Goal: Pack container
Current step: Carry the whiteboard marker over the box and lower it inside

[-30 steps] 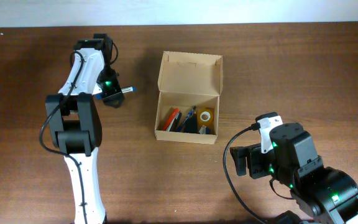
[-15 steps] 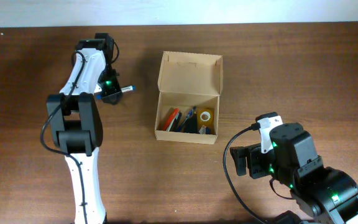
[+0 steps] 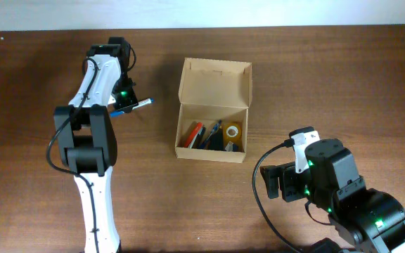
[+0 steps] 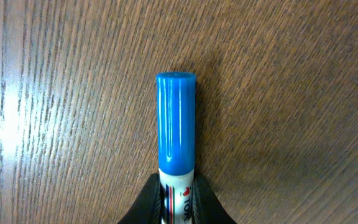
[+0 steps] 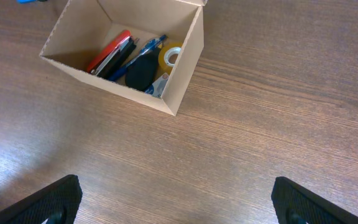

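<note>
The container [image 3: 214,86] is a tan cardboard box standing open mid-table, its flap lid folded back. Inside lie a red tool [image 5: 109,51], a blue pen [image 5: 143,50], a dark object [image 5: 140,73] and a yellow tape roll [image 5: 171,55]. Left of the box, my left gripper [image 3: 124,105] is shut on a white marker with a blue cap [image 4: 176,121], low over the wood. Its cap end [image 3: 143,103] points away from the box. My right gripper [image 5: 176,202] stands wide open near the front right of the container [image 5: 188,68], with nothing between its fingers.
The dark wooden table [image 3: 329,84] runs to a pale wall at the back. The right arm's bulky base [image 3: 357,207] fills the lower right corner. The left arm's white links [image 3: 90,161] stretch up the left side.
The left jaws have closed onto the marker's white barrel. The marker has swung slightly, its other end, not the cap end, now angled up toward the box. The right arm has not moved.
</note>
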You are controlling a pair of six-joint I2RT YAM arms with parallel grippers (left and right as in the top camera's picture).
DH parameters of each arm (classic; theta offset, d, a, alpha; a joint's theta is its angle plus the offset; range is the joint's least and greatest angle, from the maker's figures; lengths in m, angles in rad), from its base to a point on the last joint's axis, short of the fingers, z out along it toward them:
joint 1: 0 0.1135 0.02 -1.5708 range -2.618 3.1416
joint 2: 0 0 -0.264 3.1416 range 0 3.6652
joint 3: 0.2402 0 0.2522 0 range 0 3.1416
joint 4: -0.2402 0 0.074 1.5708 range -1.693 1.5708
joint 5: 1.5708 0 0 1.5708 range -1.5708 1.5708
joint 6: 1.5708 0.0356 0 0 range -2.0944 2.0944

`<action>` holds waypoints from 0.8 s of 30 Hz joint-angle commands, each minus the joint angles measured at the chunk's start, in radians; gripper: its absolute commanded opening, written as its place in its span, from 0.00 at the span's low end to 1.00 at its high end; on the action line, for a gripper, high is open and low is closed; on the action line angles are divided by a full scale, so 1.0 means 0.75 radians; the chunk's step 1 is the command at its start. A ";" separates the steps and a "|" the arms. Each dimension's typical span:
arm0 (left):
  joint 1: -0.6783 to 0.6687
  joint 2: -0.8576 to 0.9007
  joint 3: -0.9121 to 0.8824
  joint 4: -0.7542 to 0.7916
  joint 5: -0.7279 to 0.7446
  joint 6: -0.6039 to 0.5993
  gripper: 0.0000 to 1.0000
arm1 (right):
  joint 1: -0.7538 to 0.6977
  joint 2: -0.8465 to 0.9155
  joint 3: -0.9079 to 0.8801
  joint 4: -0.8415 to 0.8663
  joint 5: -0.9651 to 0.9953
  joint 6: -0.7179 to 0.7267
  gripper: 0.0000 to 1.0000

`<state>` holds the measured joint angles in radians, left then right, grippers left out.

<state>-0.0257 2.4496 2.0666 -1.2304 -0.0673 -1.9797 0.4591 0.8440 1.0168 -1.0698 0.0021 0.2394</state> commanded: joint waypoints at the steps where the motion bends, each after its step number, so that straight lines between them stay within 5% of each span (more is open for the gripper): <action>1: -0.006 0.051 0.011 -0.005 0.002 -0.004 0.06 | 0.007 -0.009 -0.005 0.001 0.013 0.005 0.99; 9: -0.021 0.049 0.144 -0.140 0.024 -0.004 0.02 | 0.008 -0.009 -0.005 0.001 0.013 0.005 0.99; 20: -0.109 0.049 0.733 -0.608 -0.021 -0.004 0.02 | 0.008 -0.009 -0.005 0.000 0.013 0.005 0.99; 24: -0.174 -0.006 0.826 -0.609 -0.041 0.026 0.02 | 0.008 -0.009 -0.005 0.001 0.013 0.005 0.99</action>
<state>-0.1307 2.4821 2.6579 -1.6798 -0.0719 -1.9785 0.4591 0.8440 1.0168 -1.0698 0.0021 0.2394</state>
